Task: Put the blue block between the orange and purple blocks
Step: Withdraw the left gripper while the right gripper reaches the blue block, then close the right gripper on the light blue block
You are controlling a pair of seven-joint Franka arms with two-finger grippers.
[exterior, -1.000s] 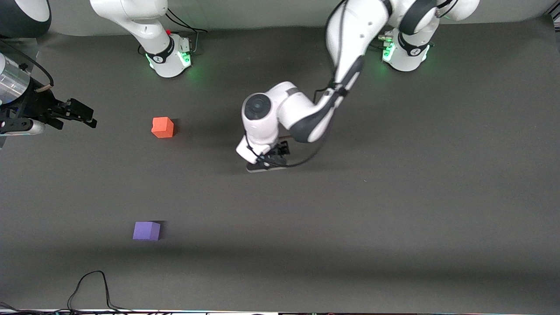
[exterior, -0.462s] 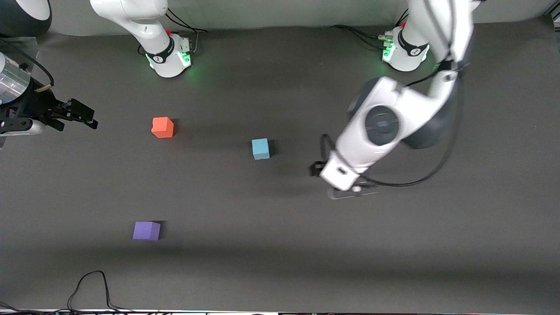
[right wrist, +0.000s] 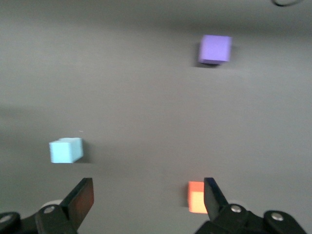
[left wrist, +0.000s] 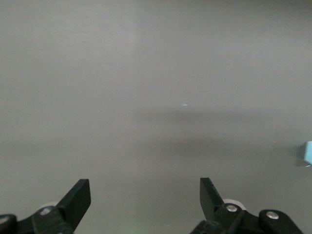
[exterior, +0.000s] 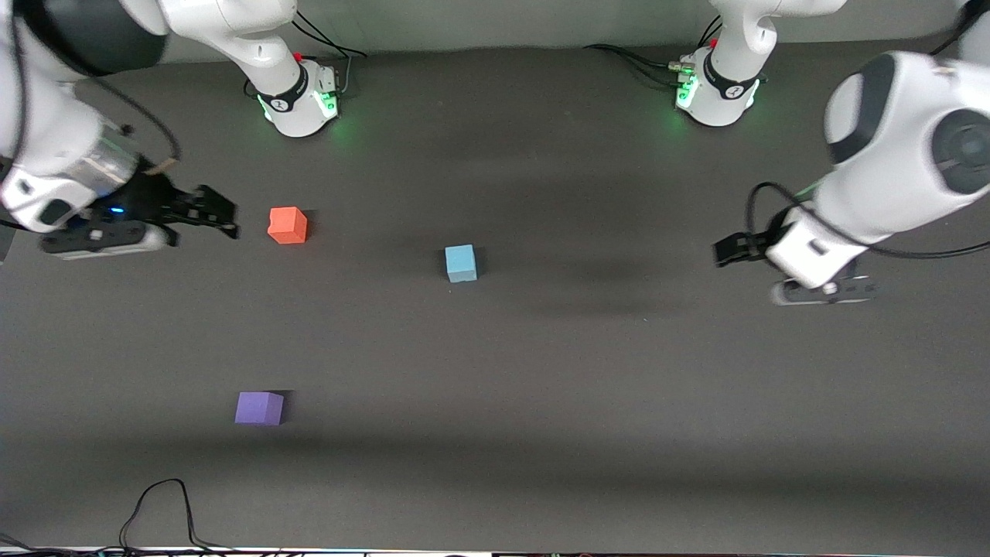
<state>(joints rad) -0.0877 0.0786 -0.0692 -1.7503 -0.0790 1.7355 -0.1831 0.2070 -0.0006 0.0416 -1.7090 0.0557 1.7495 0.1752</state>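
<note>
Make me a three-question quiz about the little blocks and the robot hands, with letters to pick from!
1. Where is the blue block?
A. On the table, apart from the other blocks
B. On top of the purple block
C. Inside a gripper

2. How many blocks are there?
A. Two
B. Three
C. Five

3. How is the left gripper?
A. Shut on the orange block
B. Shut on nothing
C. Open and empty

Answers:
1. A, it sits alone on the table, toward the left arm's end from the orange block.
2. B, the front view shows one orange, one blue and one purple.
3. C, the left wrist view shows its fingers spread with only table between them. The right gripper, beside the orange block, is open too.
</note>
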